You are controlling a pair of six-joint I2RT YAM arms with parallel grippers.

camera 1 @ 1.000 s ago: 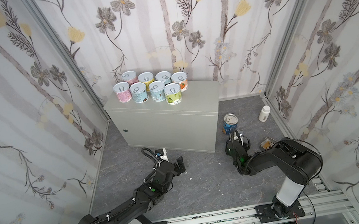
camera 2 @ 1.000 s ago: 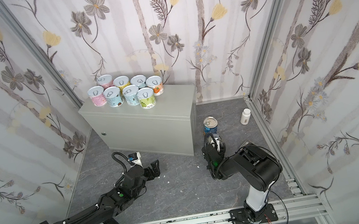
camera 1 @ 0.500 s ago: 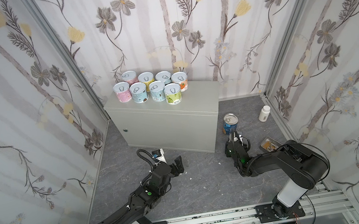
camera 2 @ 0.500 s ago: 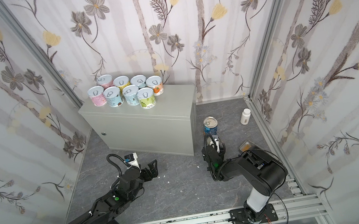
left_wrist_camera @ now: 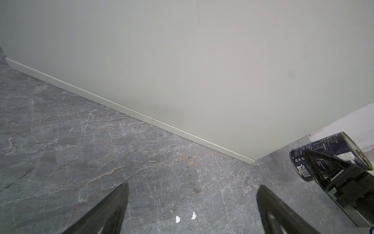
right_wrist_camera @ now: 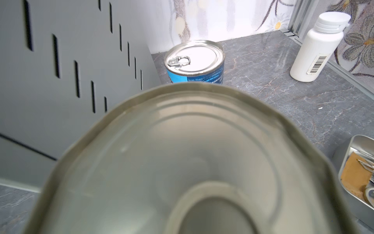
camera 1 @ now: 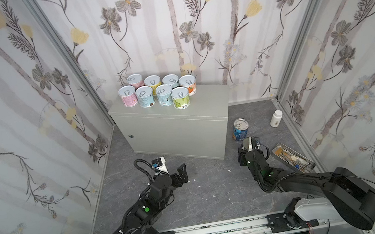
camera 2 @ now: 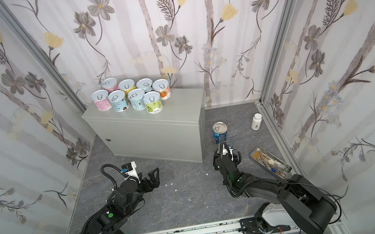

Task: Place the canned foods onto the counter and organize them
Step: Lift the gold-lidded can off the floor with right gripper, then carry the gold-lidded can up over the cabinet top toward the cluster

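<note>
Eight short cans (camera 1: pixel 145 96) stood clustered on the counter (camera 1: pixel 208 96), a blue can (camera 1: pixel 240 129) on the floor (camera 1: pixel 209 195) beside it; right fingers (left_wrist_camera: pixel 332 172) gripped a navy can (left_wrist_camera: pixel 323 146), left fingers (left_wrist_camera: pixel 119 194) wide open.

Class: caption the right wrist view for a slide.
A near can fills the frame end-on; beyond stand a blue can, white bottle and the counter's slotted side.

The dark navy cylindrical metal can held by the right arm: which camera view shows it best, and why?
The left wrist view: the dark navy can shows its printed side, barcode and one end, sharply. The right wrist view shows only its blurred metal end, close up. Both top views show it small and mostly hidden.
</note>
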